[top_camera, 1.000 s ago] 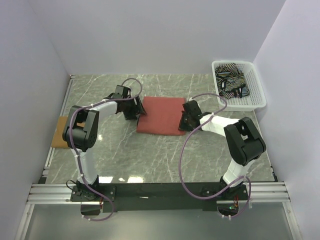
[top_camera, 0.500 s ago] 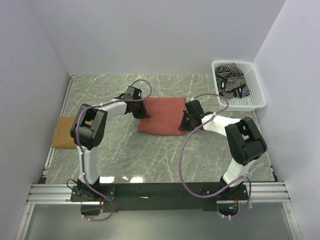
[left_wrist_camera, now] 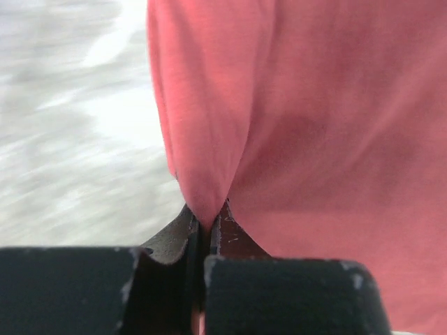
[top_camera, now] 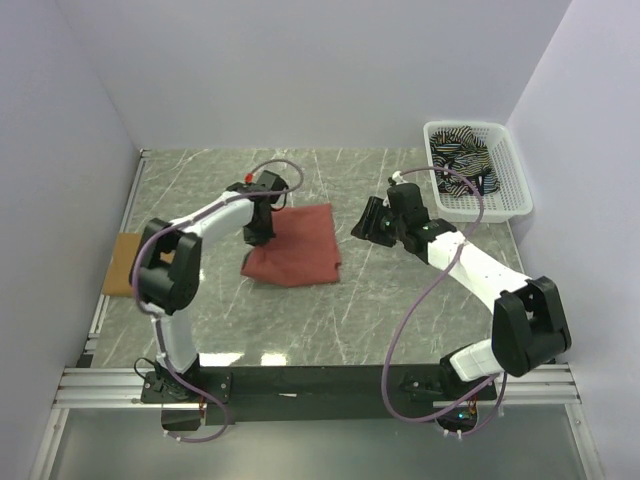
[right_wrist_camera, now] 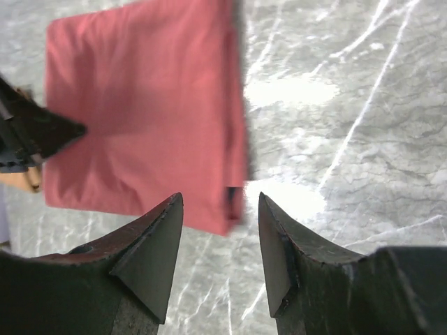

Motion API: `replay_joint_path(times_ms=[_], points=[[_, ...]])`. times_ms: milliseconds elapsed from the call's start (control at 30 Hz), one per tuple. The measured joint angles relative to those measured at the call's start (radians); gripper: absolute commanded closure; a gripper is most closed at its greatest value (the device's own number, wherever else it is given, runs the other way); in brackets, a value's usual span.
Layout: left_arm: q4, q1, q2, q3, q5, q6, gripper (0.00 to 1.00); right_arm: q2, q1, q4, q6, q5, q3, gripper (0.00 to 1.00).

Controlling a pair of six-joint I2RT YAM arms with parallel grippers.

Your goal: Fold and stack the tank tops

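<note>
The brick-red tank top point(top_camera: 297, 247) lies folded into a rough rectangle on the marble table point(top_camera: 400, 300), a little left of centre, with its long edges running near to far. The left gripper point(left_wrist_camera: 207, 225) is clamped on the top's left edge, about midway along it. Seen from the left wrist, the jaws meet with a pinch of red cloth drawn up between them. The top's right and near edges are free, and from the right wrist the right edge shows as a thick fold of layers.

The right gripper point(right_wrist_camera: 219, 201) hangs over the marble to the right of the top, its jaws partly open with nothing in them, apart from the cloth. A strip of bare marble runs between that gripper and the top's right edge. The near half of the table is bare stone down to the arm bases.

The mustard-tan tank top point(top_camera: 120, 268) lies flat at the table's left edge, well apart from the red one and partly hidden behind the left arm's elbow. The striped tank top point(top_camera: 460, 160) is heaped in the white mesh basket point(top_camera: 510, 190), which sits in the far right corner close to the right wall.
</note>
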Motion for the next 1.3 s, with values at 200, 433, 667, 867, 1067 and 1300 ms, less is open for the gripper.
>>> replay_joint_path(times_ms=[200, 433, 667, 867, 1067, 1300], points=[[-0.143, 0.066, -0.187, -0.083, -0.208, 0.031, 1.0, -0.027, 0.0, 0.0, 0.0, -0.041, -0.002, 0.46], [-0.143, 0.215, -0.364, -0.175, -0.365, 0.171, 1.0, -0.027, 0.0, 0.023, 0.007, -0.084, -0.009, 0.47], [-0.074, 0.406, -0.416, -0.188, -0.431, 0.331, 1.0, -0.027, 0.0, 0.047, 0.008, -0.096, -0.026, 0.47], [-0.005, 0.509, -0.464, -0.188, -0.457, 0.422, 0.99, -0.027, 0.0, 0.053, 0.007, -0.097, -0.026, 0.48], [0.035, 0.581, -0.443, -0.19, -0.485, 0.403, 0.62, -0.021, 0.0, 0.056, 0.005, -0.094, -0.026, 0.48], [-0.066, 0.67, -0.301, -0.064, -0.509, 0.163, 0.01, -0.016, -0.002, 0.056, -0.012, -0.067, -0.031, 0.38]])
